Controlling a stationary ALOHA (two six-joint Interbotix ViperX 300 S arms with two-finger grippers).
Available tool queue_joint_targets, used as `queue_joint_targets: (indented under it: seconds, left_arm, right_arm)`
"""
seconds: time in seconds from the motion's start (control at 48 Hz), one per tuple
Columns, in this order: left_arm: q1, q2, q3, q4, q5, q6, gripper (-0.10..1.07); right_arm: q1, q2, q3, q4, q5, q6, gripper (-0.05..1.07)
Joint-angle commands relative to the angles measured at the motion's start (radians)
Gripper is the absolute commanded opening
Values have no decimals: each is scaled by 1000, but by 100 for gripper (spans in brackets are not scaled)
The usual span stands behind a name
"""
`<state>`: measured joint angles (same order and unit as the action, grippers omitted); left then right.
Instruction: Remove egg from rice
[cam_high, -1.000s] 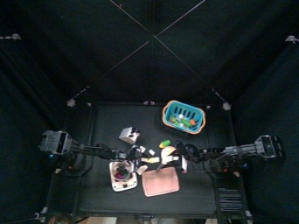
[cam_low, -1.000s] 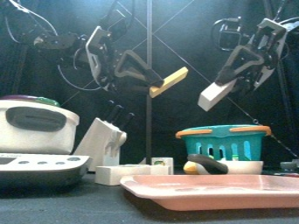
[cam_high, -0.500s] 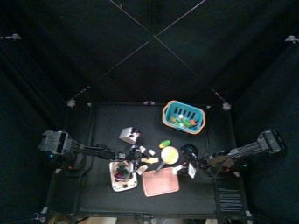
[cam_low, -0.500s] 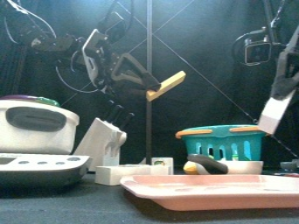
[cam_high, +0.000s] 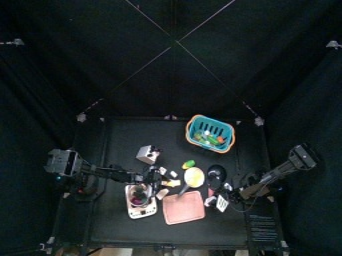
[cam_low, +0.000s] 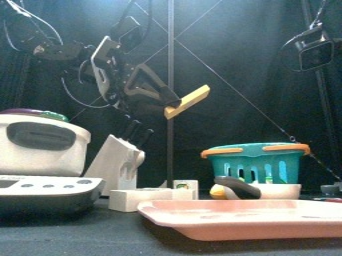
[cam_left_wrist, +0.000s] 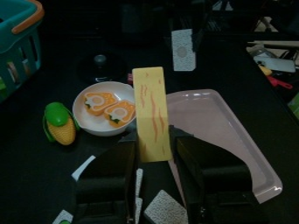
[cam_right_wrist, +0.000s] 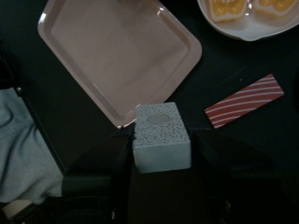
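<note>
My left gripper (cam_left_wrist: 155, 150) is shut on the egg (cam_left_wrist: 152, 112), a flat yellow slab, and holds it high above the table left of the middle (cam_low: 189, 99). My right gripper (cam_right_wrist: 162, 147) is shut on the rice (cam_right_wrist: 162, 133), a speckled grey-white block, just off the right edge of the pink tray (cam_right_wrist: 117, 52). Egg and rice are apart. In the front view the right arm (cam_low: 315, 45) shows, at the upper right; the rice is out of that view. In the top view the right gripper (cam_high: 222, 199) is by the tray's right edge.
A white bowl (cam_left_wrist: 103, 109) of orange pieces and a green item (cam_left_wrist: 59, 121) lie beyond the tray (cam_high: 187, 208). A teal basket (cam_low: 257, 160) stands back right, a white rice cooker (cam_low: 40, 140) and a white block (cam_low: 118, 160) at left. A red striped strip (cam_right_wrist: 246, 101) lies by the tray.
The right arm has pulled away to the right and toward the table's front with the rice, mostly leaving the front view. The left gripper has kept the egg almost in place.
</note>
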<state>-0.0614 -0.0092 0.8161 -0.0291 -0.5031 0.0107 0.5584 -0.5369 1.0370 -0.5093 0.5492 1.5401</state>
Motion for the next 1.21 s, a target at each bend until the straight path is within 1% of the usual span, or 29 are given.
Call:
queue_joint_targets:
  seconds: [0.0, 0.083, 0.104, 0.208, 0.312, 0.417, 0.583, 0.688, 0.771, 0.917, 0.979, 1.188]
  left_arm:
    - [-2, -20, -11, -3, -6, 0, 37]
    - [-2, -23, -9, -3, -6, 0, 37]
    - [-3, -25, -8, -3, -6, 0, 37]
    - [3, -44, 6, -3, -6, -2, 37]
    - [8, -75, 26, -18, -6, -2, 37]
    - [23, -106, 54, -43, -6, 0, 37]
    - [66, -138, 104, -94, -6, 0, 37]
    - [92, -153, 129, -106, -6, 0, 37]
    - [100, -160, 137, -106, -6, 0, 37]
    - [103, -163, 140, -104, -6, 3, 37]
    - [107, -163, 140, -103, -6, 5, 37]
    - [120, -164, 143, -101, -6, 5, 37]
  right_arm:
    - [43, 28, -49, -160, 38, 124, 64]
    - [71, 48, -78, -301, 74, 230, 65]
    - [77, 55, -87, -356, 89, 265, 65]
    - [80, 94, -112, -540, 124, 370, 65]
    - [64, 144, -132, -695, 124, 446, 65]
    - [26, 206, -164, -818, 124, 506, 65]
    - [-34, 328, -232, -927, 100, 531, 65]
    - [-80, 405, -288, -969, 69, 531, 65]
    - [-110, 460, -337, -1002, 37, 532, 65]
    - [-161, 551, -420, -1035, -28, 531, 65]
    - [-195, 588, -451, -1051, -63, 529, 65]
    - [-290, 664, -511, -1077, -150, 526, 66]
